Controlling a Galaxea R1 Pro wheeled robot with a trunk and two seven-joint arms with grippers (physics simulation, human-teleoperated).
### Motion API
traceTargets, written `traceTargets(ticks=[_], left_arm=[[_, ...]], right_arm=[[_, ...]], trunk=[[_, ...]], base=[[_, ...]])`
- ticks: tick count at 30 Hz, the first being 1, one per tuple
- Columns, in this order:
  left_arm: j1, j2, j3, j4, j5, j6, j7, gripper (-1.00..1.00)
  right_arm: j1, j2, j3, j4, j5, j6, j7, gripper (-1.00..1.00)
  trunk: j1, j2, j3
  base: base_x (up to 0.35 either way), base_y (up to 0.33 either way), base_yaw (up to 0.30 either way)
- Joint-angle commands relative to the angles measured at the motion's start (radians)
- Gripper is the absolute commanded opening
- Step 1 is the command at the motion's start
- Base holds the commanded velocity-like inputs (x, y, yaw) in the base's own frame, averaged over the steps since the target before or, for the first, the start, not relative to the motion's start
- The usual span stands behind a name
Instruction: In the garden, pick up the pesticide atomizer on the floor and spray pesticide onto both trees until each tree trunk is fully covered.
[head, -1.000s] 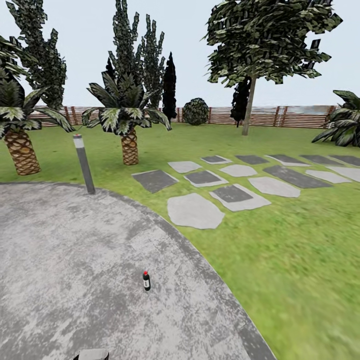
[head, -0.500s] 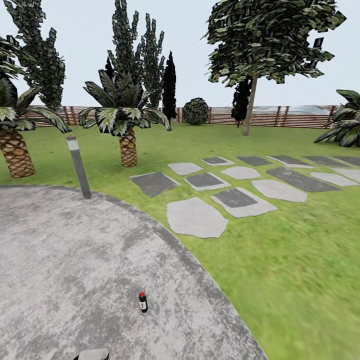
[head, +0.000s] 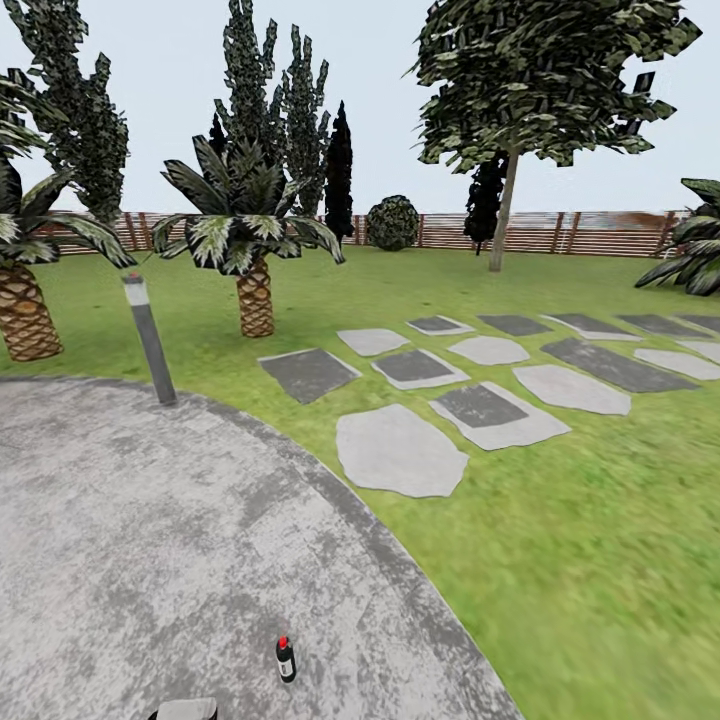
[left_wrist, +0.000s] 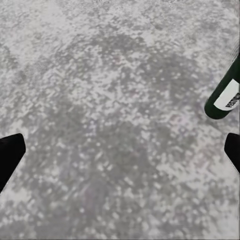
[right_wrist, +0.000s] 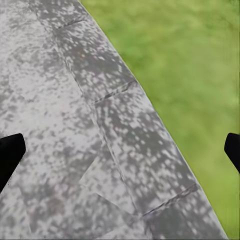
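Note:
The pesticide atomizer (head: 286, 659), a slim black bottle with a red top, stands upright on the grey paved floor close in front of me. In the left wrist view its dark body with the white label (left_wrist: 225, 97) lies off to one side of my left gripper (left_wrist: 120, 155), which is open over bare paving. My right gripper (right_wrist: 120, 155) is open too, above the paving's edge where it meets the grass. A tall tree with a straight grey-brown trunk (head: 500, 212) stands at the far right of the garden, before the fence.
A grey bollard lamp (head: 150, 340) stands at the paving's far edge. Two scaly-trunked palms (head: 255, 295) (head: 25, 312) grow behind it. Grey stepping slabs (head: 400, 450) cross the lawn to the right. A slatted wooden fence (head: 580, 232) closes the back.
The whole head picture has shifted: the camera has moved forward. The atomizer now shows lower in the view and nearer to me. It stands where it stood.

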Motion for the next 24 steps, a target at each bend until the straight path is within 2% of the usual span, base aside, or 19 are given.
traceTargets(ticks=[1,7,16,24], left_arm=[[-0.001,0.0,0.001,0.001,0.0,-0.003,0.001,1.0],[-0.001,0.0,0.001,0.001,0.0,-0.004,0.001,1.0],[-0.001,0.0,0.001,0.001,0.0,-0.005,0.001,1.0],[-0.001,0.0,0.001,0.001,-0.001,-0.005,0.001,1.0]], right_arm=[[0.0,0.0,0.0,0.0,0.0,-0.003,0.0,1.0],[0.0,0.0,0.0,0.0,0.0,-0.003,0.0,1.0],[0.0,0.0,0.0,0.0,0.0,-0.003,0.0,1.0],[0.0,0.0,0.0,0.0,0.0,-0.003,0.0,1.0]], trunk=[[0.0,0.0,-0.001],[0.0,0.0,-0.001],[0.0,0.0,-0.001],[0.0,0.0,-0.001]], base=[[0.328,0.072,0.0],[0.227,0.03,0.0],[0.02,0.001,-0.015],[0.0,0.0,-0.214]])
